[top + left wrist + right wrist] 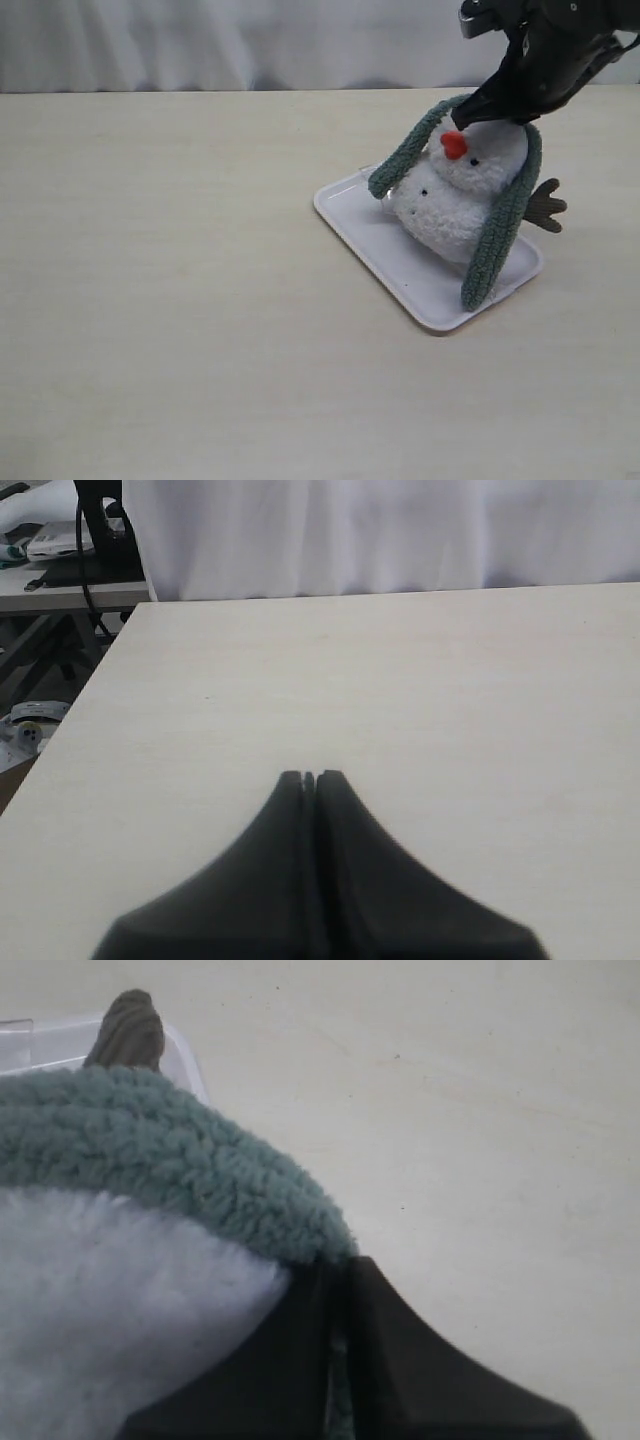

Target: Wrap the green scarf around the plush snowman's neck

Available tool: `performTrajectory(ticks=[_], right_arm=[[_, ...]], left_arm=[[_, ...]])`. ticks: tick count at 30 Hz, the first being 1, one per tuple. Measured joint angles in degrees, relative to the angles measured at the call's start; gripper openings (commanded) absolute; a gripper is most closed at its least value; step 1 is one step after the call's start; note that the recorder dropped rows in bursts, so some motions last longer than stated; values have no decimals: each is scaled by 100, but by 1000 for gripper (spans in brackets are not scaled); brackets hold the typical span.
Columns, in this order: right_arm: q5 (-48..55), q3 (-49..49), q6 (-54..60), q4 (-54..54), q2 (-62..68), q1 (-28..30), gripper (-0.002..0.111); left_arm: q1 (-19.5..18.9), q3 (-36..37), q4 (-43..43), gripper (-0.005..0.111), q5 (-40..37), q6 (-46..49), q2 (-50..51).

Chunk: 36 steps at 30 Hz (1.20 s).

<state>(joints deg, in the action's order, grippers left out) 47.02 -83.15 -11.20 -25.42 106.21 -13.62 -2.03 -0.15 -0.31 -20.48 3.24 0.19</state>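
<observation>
The plush snowman [455, 195] leans on a white tray [400, 265], red nose to the front. The green scarf [505, 225] lies over the top of its head, and its two ends hang down either side of the body. The neck crease [432, 178] shows bare at the front. My right gripper [480, 115] sits on top of the head, shut on the scarf [170, 1155]; green fabric shows between its jaws [340, 1265], beside the white plush [110, 1300]. My left gripper [311, 777] is shut with nothing in it, over bare table.
A brown twig arm [547, 207] sticks out past the tray's right edge and also shows as the twig arm [127, 1032] in the right wrist view. A white curtain [250, 40] backs the table. Equipment [60, 545] stands beyond the table's far corner.
</observation>
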Motion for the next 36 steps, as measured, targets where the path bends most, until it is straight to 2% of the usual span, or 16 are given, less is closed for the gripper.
performTrajectory(ticks=[17, 23, 25, 31, 36], right_arm=[[387, 0, 0, -115, 253, 9, 4], [232, -136, 83, -92, -587, 9, 4], [58, -157, 140, 248, -923, 12, 4], [123, -169, 1667, 2238, -927, 12, 4], [-65, 249, 1781, 2172, -747, 12, 4]], left_arm=[[0, 0, 0, 0, 0, 0, 0], [0, 0, 0, 0, 0, 0, 0], [0, 0, 0, 0, 0, 0, 0], [0, 0, 0, 0, 0, 0, 0], [0, 0, 0, 0, 0, 0, 0]])
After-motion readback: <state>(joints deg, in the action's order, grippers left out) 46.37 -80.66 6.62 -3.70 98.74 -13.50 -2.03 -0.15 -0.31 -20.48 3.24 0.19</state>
